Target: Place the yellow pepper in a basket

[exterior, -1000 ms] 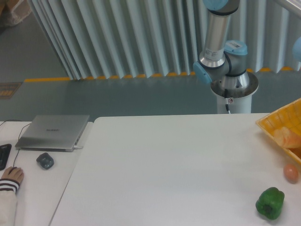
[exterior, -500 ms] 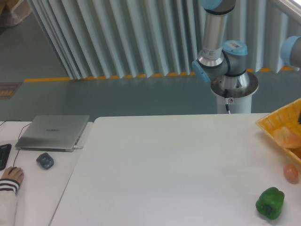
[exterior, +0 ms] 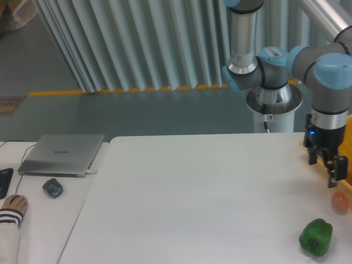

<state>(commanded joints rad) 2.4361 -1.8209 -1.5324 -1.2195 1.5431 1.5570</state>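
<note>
Filling the lower frame, the white table (exterior: 209,203) runs from centre to the right edge. At upper right the arm (exterior: 324,71) bends down to the gripper (exterior: 328,165), which hangs at the right edge with dark fingers (exterior: 336,171) apart and nothing between them. Behind it only a sliver of the basket (exterior: 347,144) shows; whether the yellow pepper lies inside cannot be told, as it is out of sight. At left sits a laptop (exterior: 61,154). A green pepper (exterior: 315,237) lies lower right, an orange fruit (exterior: 340,201) above it. A hand (exterior: 13,205) rests lower left, beside a dark mouse (exterior: 53,187).
</note>
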